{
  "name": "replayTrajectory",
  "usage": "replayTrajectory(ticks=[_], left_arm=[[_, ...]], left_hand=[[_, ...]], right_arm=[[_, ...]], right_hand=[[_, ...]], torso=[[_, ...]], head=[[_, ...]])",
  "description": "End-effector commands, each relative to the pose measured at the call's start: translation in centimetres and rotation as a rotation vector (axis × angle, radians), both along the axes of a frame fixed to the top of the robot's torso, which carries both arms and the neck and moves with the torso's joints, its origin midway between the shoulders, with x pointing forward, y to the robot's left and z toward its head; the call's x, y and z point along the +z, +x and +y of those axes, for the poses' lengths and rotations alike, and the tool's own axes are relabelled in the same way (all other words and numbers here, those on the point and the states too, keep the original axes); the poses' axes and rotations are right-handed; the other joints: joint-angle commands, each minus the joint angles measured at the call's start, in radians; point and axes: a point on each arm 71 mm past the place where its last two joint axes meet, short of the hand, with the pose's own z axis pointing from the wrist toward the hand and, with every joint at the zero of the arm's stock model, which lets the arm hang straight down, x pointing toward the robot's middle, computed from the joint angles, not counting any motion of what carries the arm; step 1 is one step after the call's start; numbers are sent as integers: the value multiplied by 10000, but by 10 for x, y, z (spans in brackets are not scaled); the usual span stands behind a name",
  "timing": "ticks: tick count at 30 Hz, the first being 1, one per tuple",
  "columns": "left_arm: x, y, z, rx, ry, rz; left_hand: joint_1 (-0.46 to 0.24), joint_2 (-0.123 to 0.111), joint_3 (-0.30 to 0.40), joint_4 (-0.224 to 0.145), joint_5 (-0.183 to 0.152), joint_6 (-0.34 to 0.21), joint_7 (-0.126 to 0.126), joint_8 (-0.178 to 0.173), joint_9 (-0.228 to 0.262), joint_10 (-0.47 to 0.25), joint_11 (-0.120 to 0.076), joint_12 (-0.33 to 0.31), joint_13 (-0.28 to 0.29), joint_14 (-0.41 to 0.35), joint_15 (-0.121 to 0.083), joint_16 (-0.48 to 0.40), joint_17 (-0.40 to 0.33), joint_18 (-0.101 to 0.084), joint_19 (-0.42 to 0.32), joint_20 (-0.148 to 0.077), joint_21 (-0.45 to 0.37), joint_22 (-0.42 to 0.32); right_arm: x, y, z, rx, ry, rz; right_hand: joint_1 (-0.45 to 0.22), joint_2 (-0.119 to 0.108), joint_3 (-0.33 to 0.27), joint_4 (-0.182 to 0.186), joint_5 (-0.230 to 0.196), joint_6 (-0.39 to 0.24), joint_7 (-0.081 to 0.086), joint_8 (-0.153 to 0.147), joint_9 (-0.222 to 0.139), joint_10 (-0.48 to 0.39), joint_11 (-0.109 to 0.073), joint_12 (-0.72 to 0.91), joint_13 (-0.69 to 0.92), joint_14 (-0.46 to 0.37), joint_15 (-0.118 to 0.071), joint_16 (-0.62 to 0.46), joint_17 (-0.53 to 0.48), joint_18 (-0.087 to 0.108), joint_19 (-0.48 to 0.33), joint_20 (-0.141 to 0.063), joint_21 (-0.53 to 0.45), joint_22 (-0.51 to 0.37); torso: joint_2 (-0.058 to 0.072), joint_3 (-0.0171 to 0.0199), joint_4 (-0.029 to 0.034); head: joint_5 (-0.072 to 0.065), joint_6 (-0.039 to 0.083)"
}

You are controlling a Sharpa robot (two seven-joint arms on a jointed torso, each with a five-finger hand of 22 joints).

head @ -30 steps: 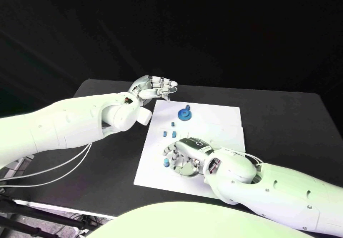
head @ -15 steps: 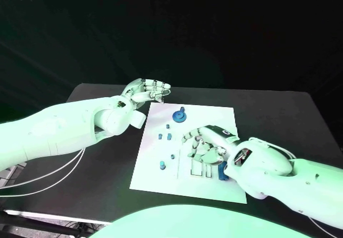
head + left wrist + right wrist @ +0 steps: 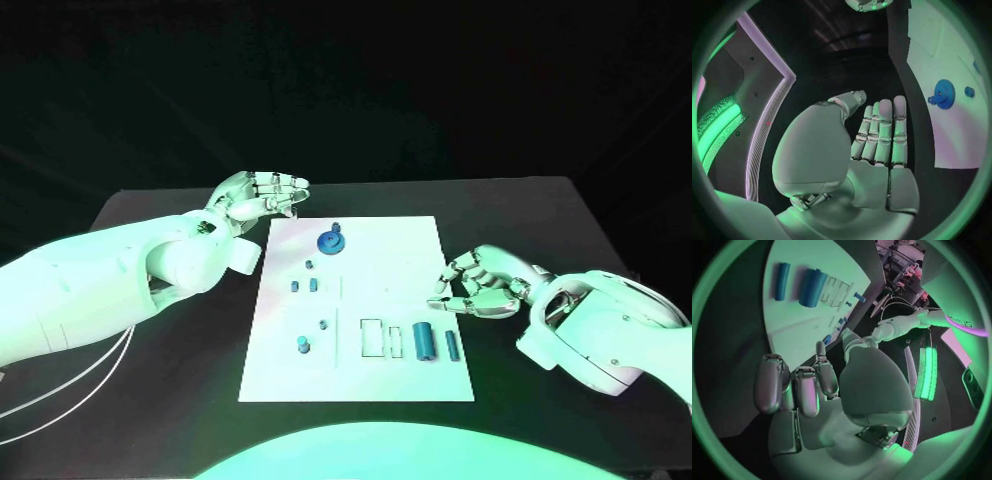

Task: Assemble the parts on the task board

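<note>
Silver right hand (image 3: pixel 479 283) just off the white rectangular task board (image 3: pixel 389 250), fingers curled, holding nothing. Nearest: 2 blue cylinders (image 3: pixel 424 341) lying on the board (long axes toward the robot). Silver left hand (image 3: pixel 260 195) empty, over the black desk (image 3: pixel 173 215).

On the one white task board (image 3: pixel 389 250) lay one blue gear (image 3: pixel 332 241), two blue cylinders (image 3: pixel 424 341) side by side, and five small blue pegs (image 3: pixel 304 344).
</note>
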Motion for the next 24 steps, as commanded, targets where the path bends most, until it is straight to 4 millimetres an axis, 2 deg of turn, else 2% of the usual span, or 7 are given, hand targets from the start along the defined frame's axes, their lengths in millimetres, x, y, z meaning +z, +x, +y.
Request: replayTrajectory(ticks=[1, 3, 9, 12, 17, 24], left_arm=[[1, -1, -3, -140, -166, -46], [1, -1, -3, -150, -170, -44], [1, -1, -3, -170, -182, -35], [1, -1, -3, -171, -184, -30], [1, -2, -3, -160, -183, -25], [1, -2, -2, -158, -183, -14]], left_hand=[[-65, 71, -37, 7, 10, -64, -30, 63, 14, -51, 18, 65, -3, -71, 14, -45, -8, 124, -3, 63, -68, -9], [-65, 71, -37, 7, 10, -64, -30, 63, 14, -51, 18, 65, -3, -71, 14, -45, -8, 124, -3, 63, -68, -9], [-65, 71, -37, 7, 10, -64, -30, 63, 14, -51, 18, 65, -3, -71, 14, -45, -8, 124, -3, 63, -68, -9], [-80, 69, -47, 20, 11, -71, -29, 68, 15, -62, 19, 77, -3, -77, 17, -43, -12, 125, -5, 68, -85, -17], [-80, 69, -47, 20, 11, -71, -29, 68, 15, -62, 19, 77, -3, -77, 17, -43, -12, 125, -5, 68, -85, -17], [-80, 69, -47, 20, 11, -71, -29, 68, 15, -62, 19, 77, -3, -77, 17, -43, -12, 125, -5, 68, -85, -17]], right_arm=[[-8, -9, -5, -321, -588, 703], [-11, -13, -7, -453, -837, 696], [-21, -19, -4, -656, -1307, 708], [-27, -21, 0, -672, -1473, 786], [-35, -24, 6, -607, -1614, 943], [-44, -24, 14, -425, -1827, 1127]], right_hand=[[25, 167, -322, 9, -10, -36, -29, 93, 18, 153, -6, 218, 326, 818, -47, 93, 1294, -177, 313, 20, 193, 1962], [23, 229, -520, 11, -4, -20, -40, 135, 20, 231, -13, 323, 487, 834, -51, 131, 1391, -187, 331, 17, 255, 1975], [-61, 354, -1104, 26, 8, 7, -60, 231, 17, 292, -27, 409, 655, 860, -60, 197, 1563, -205, 360, 11, 372, 1999], [-156, 427, -1461, 32, 20, 37, -76, 295, 16, 343, -39, 464, 762, 871, -67, 222, 1630, -214, 374, 6, 431, 2011], [-227, 471, -1655, 35, 26, 74, -92, 345, 19, 366, -51, 486, 810, 878, -75, 237, 1673, -218, 380, 1, 459, 2016], [-283, 514, -1754, 39, 31, 95, -102, 374, 21, 386, -59, 504, 848, 882, -81, 245, 1697, -220, 382, -3, 472, 2019]], torso=[[-26, 0, -80], [-39, -5, -96], [-7, -8, -33], [-6, -19, -31], [-2, -28, -41], [-10, -17, -48]], head=[[-108, -20], [-98, -24], [-141, -56], [-134, -72], [-109, -90], [-76, -106]])
